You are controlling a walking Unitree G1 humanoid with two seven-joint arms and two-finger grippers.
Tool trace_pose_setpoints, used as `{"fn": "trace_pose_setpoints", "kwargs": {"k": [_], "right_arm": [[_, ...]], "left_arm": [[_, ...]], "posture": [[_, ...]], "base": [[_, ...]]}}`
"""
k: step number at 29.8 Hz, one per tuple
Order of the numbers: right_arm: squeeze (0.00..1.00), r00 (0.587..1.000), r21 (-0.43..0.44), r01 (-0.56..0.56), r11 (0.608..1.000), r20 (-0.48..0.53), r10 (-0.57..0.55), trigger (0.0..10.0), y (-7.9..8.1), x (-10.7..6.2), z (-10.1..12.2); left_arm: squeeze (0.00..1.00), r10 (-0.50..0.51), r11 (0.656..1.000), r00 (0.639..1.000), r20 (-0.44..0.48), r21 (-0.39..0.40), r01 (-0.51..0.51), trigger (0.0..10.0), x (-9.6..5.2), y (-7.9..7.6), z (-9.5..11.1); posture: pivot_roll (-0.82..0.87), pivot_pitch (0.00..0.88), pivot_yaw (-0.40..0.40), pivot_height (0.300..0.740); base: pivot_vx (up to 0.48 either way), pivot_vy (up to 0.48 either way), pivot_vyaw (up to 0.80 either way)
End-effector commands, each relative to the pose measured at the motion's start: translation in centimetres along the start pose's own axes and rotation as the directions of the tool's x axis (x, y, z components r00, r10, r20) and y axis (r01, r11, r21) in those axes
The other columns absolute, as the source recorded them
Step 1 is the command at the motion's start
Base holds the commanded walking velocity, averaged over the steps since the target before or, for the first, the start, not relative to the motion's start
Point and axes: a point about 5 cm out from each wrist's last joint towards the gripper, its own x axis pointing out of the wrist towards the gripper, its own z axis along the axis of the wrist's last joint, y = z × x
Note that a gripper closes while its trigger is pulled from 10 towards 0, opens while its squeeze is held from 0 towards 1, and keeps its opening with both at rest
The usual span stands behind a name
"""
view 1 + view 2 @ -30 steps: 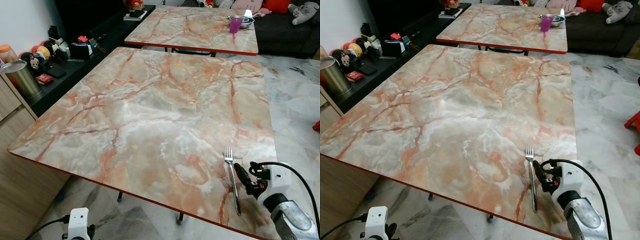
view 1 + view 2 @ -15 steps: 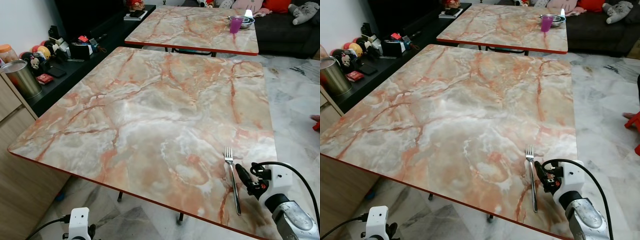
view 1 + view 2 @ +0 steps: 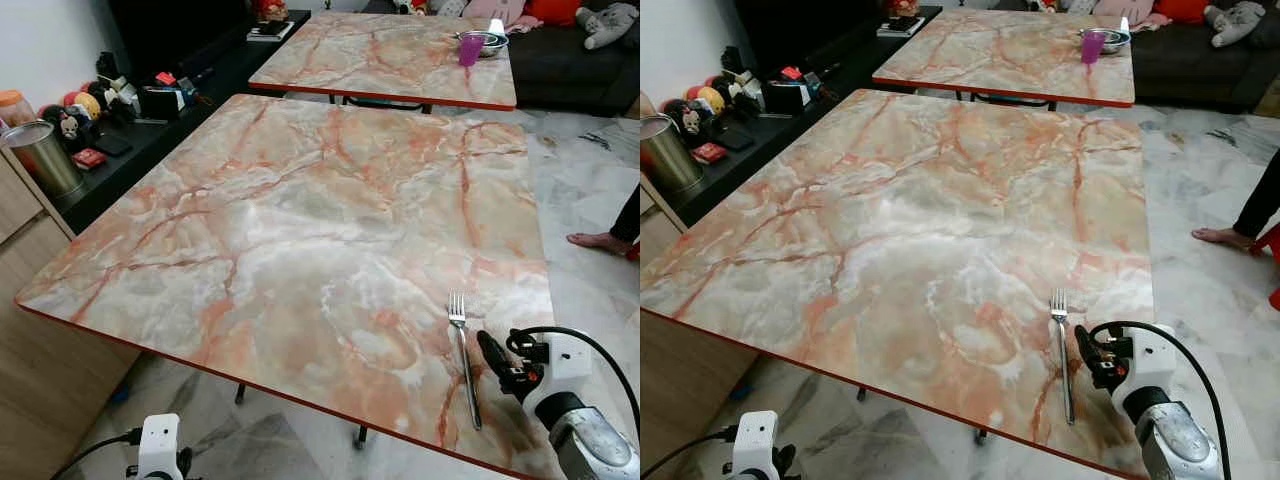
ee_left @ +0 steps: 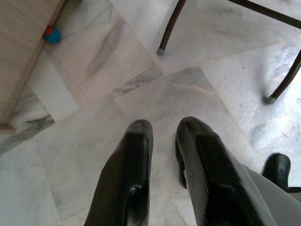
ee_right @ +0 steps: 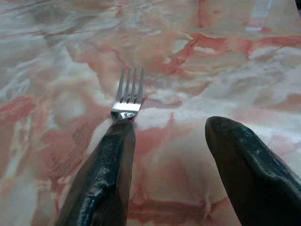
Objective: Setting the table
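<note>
On the near right corner of the marble table (image 3: pixel 300 230) lies a fork (image 3: pixel 463 356), flat on the surface, its tines pointing away from the robot and its handle toward the near edge. The right gripper (image 3: pixel 497 362) is just beside the fork, on its right, low over the table top. Compared with one second ago, this gripper has drawn back a little toward the robot and to the right, while the fork has not moved at all. In the right wrist view the two black fingers (image 5: pixel 101 179) stand wide apart with nothing between them; one finger is in front of the fork handle, so only the tines are visible beyond it. I judge that the fork is not yet grasped, and that the arm is now standing still beside it.

The left gripper (image 4: pixel 164 174) hangs idle below the table edge, over the floor; its fingers are close together, with only a narrow gap, and hold nothing.

One more change: a person's foot (image 3: pixel 597 240) is now on the floor to the right of the table, where a second ago there was none.

On the far table (image 3: pixel 390 55) stand a purple cup (image 3: pixel 470 50) and a metal bowl (image 3: pixel 487 41). In my judgement the setting is only at its beginning, and these things probably must be brought next.
</note>
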Motion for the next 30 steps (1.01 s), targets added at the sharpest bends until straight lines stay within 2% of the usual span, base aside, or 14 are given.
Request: {"fn": "trace_pose_setpoints", "kwargs": {"k": [1,10,18,24,30], "right_arm": [[0.0,1.0,-0.004,0.003,1.0,0.025,-0.003,10.0,0.1,-0.1,0.4],[0.0,0.999,-0.004,0.005,1.0,0.034,-0.004,10.0,0.2,0.0,0.6],[0.0,1.0,-0.015,-0.017,1.0,0.019,0.017,10.0,0.8,0.8,0.3],[0.0,0.999,-0.019,-0.043,0.999,0.02,0.043,10.0,1.3,1.1,0.3],[0.0,0.995,-0.029,-0.092,0.995,0.024,0.093,10.0,2.5,1.7,0.3]], "left_arm": [[0.0,-0.003,1.0,1.0,-0.01,0.016,0.003,10.0,0.0,-0.1,0.0],[0.0,-0.006,1.0,1.0,-0.01,0.021,0.006,10.0,0.1,-0.1,0.1],[0.0,0.002,1.0,1.0,-0.015,0.017,-0.002,10.0,-0.1,0.0,-0.3],[0.0,0.007,1.0,1.0,-0.017,0.008,-0.007,10.0,-0.1,0.0,-0.5],[0.0,0.014,1.0,1.0,-0.017,0.006,-0.014,10.0,-0.1,0.0,-0.5]], "posture": [[-0.01,0.055,0.044,0.74],[-0.02,0.05,0.047,0.74],[0.0,0.044,0.022,0.74],[0.01,0.042,0.022,0.74],[0.02,0.037,0.018,0.74]], "base": [[0.0,0.0,0.0],[0.0,0.0,0.0],[0.0,0.0,0.0],[0.0,0.0,0.0],[0.0,0.0,0.0]]}}
